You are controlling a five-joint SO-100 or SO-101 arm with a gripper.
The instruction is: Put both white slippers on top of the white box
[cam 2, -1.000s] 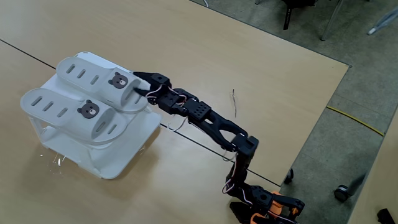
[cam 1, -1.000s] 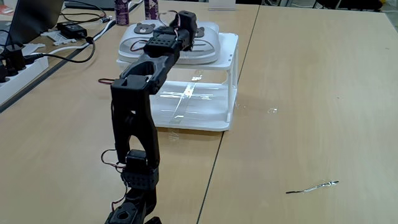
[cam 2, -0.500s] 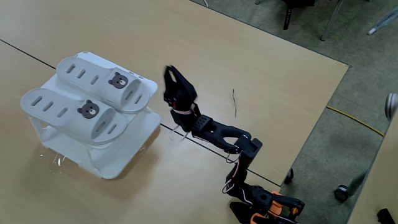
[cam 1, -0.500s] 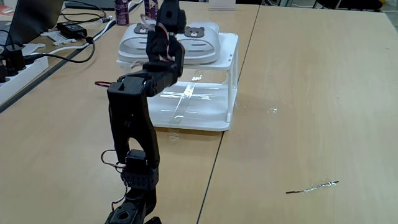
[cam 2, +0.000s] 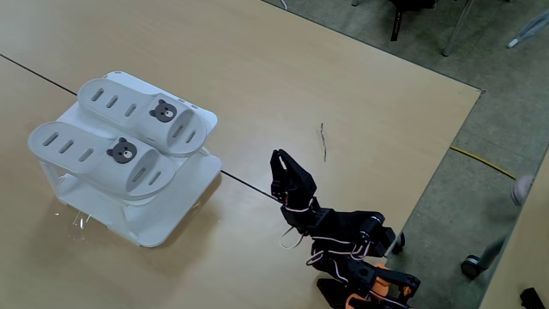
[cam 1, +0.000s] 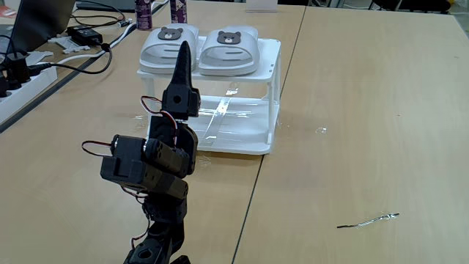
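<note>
Both white slippers lie side by side on the flat top of the white box (cam 1: 275,72), a two-tier rack. In one fixed view they are the left slipper (cam 1: 167,44) and the right slipper (cam 1: 229,48), each with a bear face on its strap. From above in the other fixed view, one slipper (cam 2: 137,105) lies behind the other slipper (cam 2: 86,153) on the box (cam 2: 184,199). The black arm is folded low over its base. My gripper (cam 1: 184,50) (cam 2: 276,158) points up, shut and empty, well apart from the box.
A power strip (cam 1: 22,82), black cables and an adapter (cam 1: 86,35) lie at the back left, with bottles (cam 1: 143,13) behind the box. A thin wire (cam 1: 370,219) (cam 2: 323,137) lies on the table. The table edge (cam 2: 446,159) drops to the floor at right.
The arm has pulled back from the slipper on the box and folded down toward its base. The gripper has swung up and away; both slippers stay where they were.
</note>
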